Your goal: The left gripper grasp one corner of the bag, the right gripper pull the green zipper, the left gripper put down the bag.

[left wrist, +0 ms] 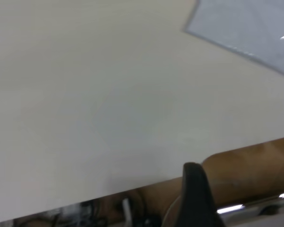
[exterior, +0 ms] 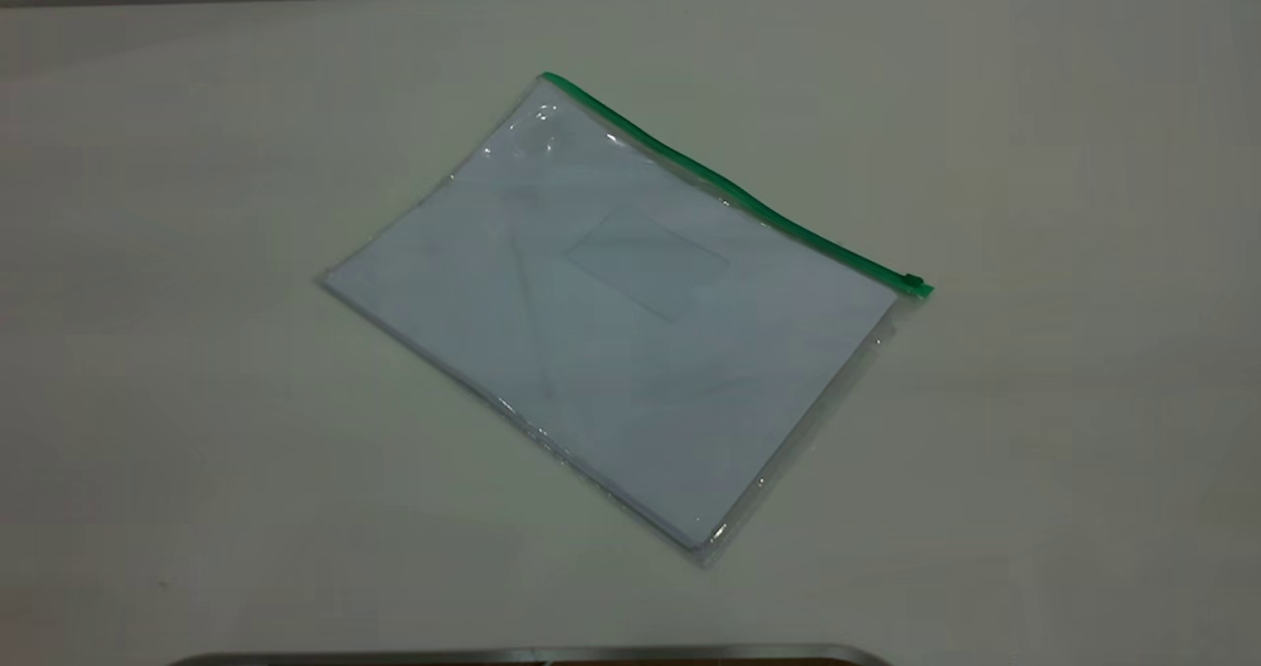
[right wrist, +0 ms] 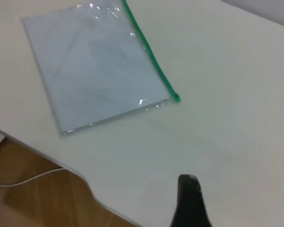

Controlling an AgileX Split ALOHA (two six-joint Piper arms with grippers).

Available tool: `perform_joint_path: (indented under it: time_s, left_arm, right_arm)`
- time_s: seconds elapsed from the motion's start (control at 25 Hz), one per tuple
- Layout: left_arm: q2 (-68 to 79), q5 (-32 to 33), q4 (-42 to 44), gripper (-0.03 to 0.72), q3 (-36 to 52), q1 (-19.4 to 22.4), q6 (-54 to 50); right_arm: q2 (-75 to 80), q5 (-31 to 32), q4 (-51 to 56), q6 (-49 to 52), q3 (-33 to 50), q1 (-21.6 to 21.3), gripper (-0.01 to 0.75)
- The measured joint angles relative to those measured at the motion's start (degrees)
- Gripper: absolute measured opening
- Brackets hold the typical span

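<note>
Lying flat mid-table [exterior: 197, 449], the bag [exterior: 611, 331] shows its green zipper [exterior: 729, 188] along the far edge; both the left gripper [left wrist: 195, 198] and the right gripper [right wrist: 189, 201] sit well apart from it.

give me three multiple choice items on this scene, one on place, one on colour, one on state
1. Where does the slider sit on the zipper?
A. at the right end in the exterior view
B. in the middle
C. at the left end

2. What colour is the zipper?
A. red
B. green
C. blue

3. How is the bag now?
A. lifted by one corner
B. hanging off the table
C. lying flat on the table, untouched

Answers:
1 A, the slider sits at the strip's right end.
2 B, the strip along the bag's far edge is bright green.
3 C, the bag lies flat, with the left tool and the right tool both clear of it.
</note>
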Motion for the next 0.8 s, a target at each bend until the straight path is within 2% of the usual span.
perform_joint_path:
  time_s: [0.4,0.8]
  left_arm:
    - [-14.5,0.0,-5.1,0.578,11.2,0.0,3.0]
    - [-17.3,-1.9,-4.9,0.578,19.3,0.0,4.9]
  right_arm:
    - [0.0,-0.5,0.1,0.2,0.0,0.0,0.575]
    - [0.0,-0.5,0.1,0.2,0.0,0.0,0.575]
